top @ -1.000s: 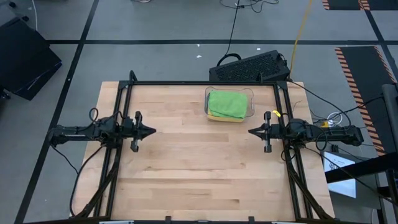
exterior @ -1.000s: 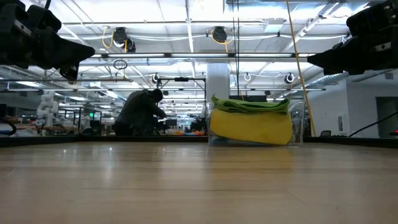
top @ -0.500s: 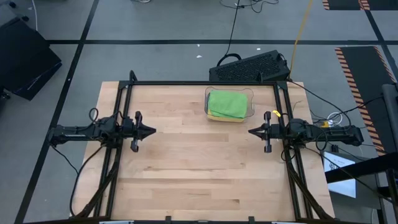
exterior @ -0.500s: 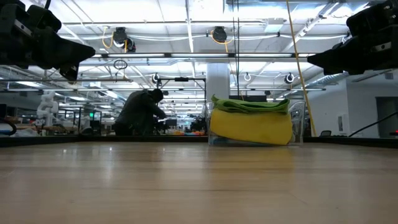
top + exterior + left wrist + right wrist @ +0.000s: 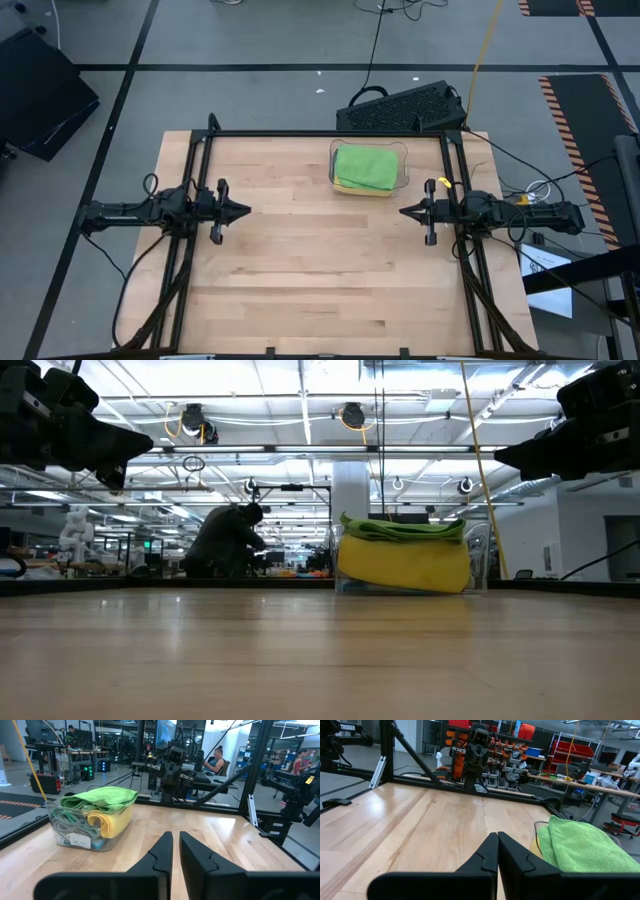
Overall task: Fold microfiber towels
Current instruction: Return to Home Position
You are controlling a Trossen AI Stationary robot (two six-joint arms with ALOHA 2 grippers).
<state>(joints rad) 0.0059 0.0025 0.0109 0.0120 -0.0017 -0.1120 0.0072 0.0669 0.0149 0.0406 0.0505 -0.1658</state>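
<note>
Clear bin (image 5: 405, 172) sits on the wooden table (image 5: 300, 270) (far side); black bulky object beyond.

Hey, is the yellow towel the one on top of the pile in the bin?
No, the bright green towel lies on top in the clear bin, with the yellow towel beneath it.

Your left arm (image 5: 140, 212) lies stretched out level on its own side, with the left gripper (image 5: 243, 211) pointing inward toward the other arm. Its fingers (image 5: 159, 854) stand nearly together, only a thin slit between them. Your right arm (image 5: 520, 215) mirrors it, the right gripper (image 5: 405, 212) pointing back across, its fingers (image 5: 487, 854) pressed together. Both grippers hang raised, holding nothing, well apart.
</note>
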